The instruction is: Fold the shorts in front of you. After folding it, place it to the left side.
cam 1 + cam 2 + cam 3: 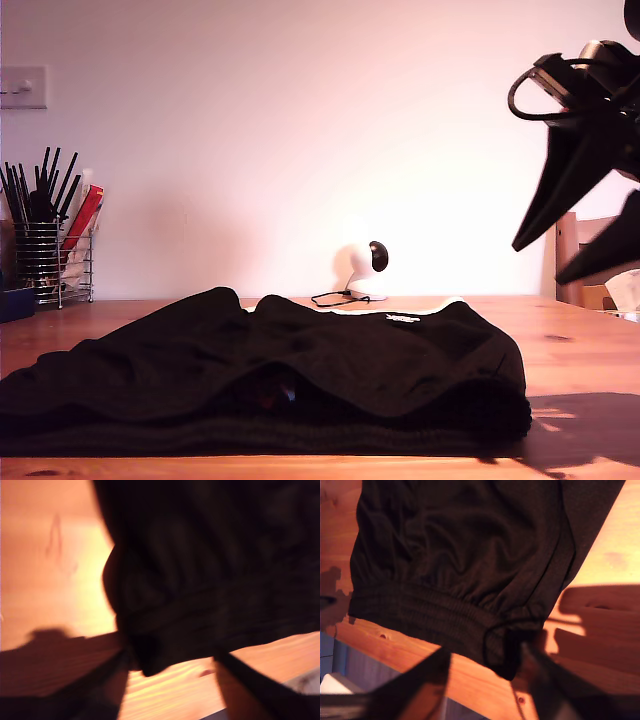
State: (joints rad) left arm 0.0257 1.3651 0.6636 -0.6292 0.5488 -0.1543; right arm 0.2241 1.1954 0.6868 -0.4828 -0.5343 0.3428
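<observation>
Wooden table (pixel 580 350): black shorts (pixel 300 360) laid flat, long axis across exterior view, ribbed gathered waistband (pixel 435 617) toward camera. My first gripper (pixel 170 680), my second gripper (pixel 487 667): spread, empty.

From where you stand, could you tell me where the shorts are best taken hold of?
Judging by the pose, pinch the ribbed waistband of the shorts at its two end corners, coming from above at the table's near edge; it is the thickest, firmest fold there.
</observation>
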